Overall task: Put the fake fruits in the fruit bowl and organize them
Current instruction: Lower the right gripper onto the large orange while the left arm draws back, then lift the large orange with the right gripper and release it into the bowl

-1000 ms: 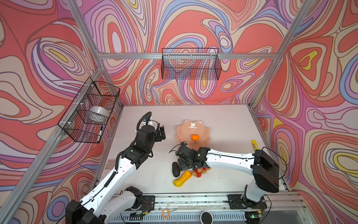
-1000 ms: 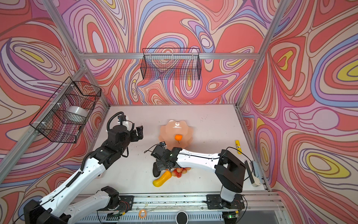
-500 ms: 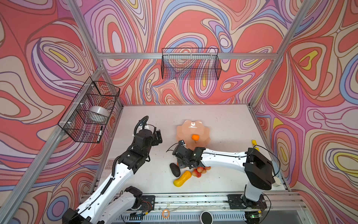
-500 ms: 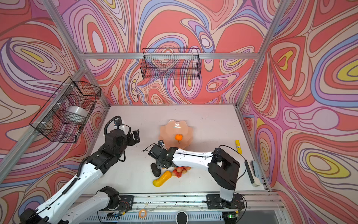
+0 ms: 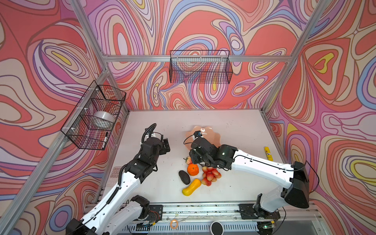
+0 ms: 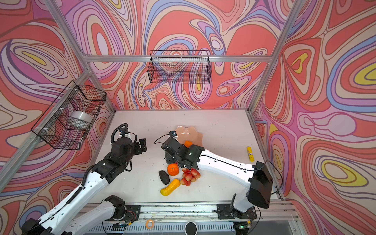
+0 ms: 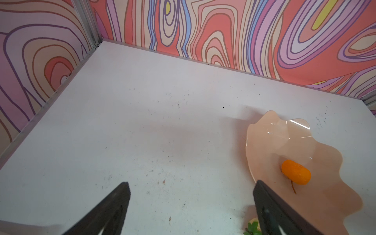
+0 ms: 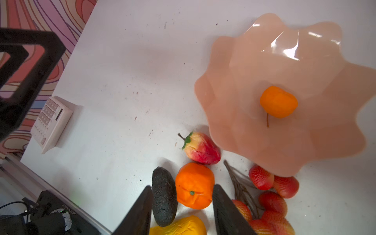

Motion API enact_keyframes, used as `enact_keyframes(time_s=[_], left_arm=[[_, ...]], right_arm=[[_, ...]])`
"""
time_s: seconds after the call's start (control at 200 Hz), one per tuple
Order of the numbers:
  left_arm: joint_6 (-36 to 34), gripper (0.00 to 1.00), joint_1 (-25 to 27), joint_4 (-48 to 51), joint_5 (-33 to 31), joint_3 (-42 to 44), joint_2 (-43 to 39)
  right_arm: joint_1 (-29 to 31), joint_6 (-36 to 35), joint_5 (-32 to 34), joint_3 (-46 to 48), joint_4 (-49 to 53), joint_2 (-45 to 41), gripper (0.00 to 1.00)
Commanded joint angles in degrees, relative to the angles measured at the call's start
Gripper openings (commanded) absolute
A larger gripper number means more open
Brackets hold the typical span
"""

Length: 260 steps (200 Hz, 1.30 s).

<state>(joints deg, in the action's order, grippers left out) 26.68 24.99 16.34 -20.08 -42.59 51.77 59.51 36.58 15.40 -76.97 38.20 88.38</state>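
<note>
The peach fruit bowl (image 8: 284,61) holds one small orange (image 8: 278,101). The other fake fruits lie on the table in front of it: a strawberry (image 8: 201,147), an orange (image 5: 192,169), a dark avocado (image 5: 184,177), a yellow gourd (image 5: 191,187) and a bunch of grapes (image 5: 210,176). My right gripper (image 8: 183,187) hovers over the pile, jaws partly open, empty; the avocado and orange show between them. My left gripper (image 7: 190,183) hangs wide open and empty over bare table to the left of the bowl (image 7: 284,138).
A yellow tube (image 5: 268,153) lies at the right edge. A beige keypad (image 8: 50,124) sits at the front left. Black wire baskets hang on the back wall (image 5: 200,67) and the left wall (image 5: 95,118), the left one holding a grey bowl (image 5: 103,120).
My right gripper has risen off the fruit pile and drawn back toward the bowl, uncovering the orange on the table. My left gripper has drifted slightly toward the front.
</note>
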Motion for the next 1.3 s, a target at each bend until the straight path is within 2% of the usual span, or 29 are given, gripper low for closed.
enact_keyframes(time_s=[0.0,0.055,0.155,0.355,0.481,0.646,0.846,0.981,1.077,1.297], left_arm=[[1.95,0.94,-0.73,2.13,-1.01,0.51,-0.77],[2.13,0.94,-0.78,2.48,-1.34,0.58,-1.03],[2.40,0.94,-0.76,3.31,-1.98,0.66,-1.96],[1.99,0.94,-0.87,4.02,-2.82,1.27,-3.74],[1.54,0.94,-0.92,4.67,-3.28,1.25,-4.21],[1.85,0.94,-1.06,5.04,-3.44,1.98,-4.95],[2.06,0.94,-1.17,5.11,-3.57,2.60,-5.71],[1.89,0.94,-1.13,4.98,-3.72,2.56,-5.71],[1.89,0.95,-1.26,5.02,-3.61,2.60,-5.71],[2.98,0.94,-1.24,5.32,-2.40,2.75,-5.21]], right_arm=[[-0.08,-1.49,-2.98,1.17,1.99,2.35,0.67],[-0.02,-0.25,-5.41,2.54,0.45,3.46,0.76],[0.00,2.00,-8.72,4.79,-2.00,5.55,0.81],[0.08,2.20,-7.67,5.75,-3.13,10.60,0.85],[0.09,2.31,-9.28,6.20,-5.07,12.58,0.83],[0.15,2.58,-8.22,5.86,-4.96,15.71,0.83],[0.13,3.39,-7.80,7.18,-6.59,17.57,0.74],[0.13,3.08,-6.55,7.14,-7.17,16.98,0.52],[0.17,1.95,-4.84,6.21,-6.05,13.95,0.43],[-0.44,-1.41,0.12,1.42,1.16,4.53,0.38]])
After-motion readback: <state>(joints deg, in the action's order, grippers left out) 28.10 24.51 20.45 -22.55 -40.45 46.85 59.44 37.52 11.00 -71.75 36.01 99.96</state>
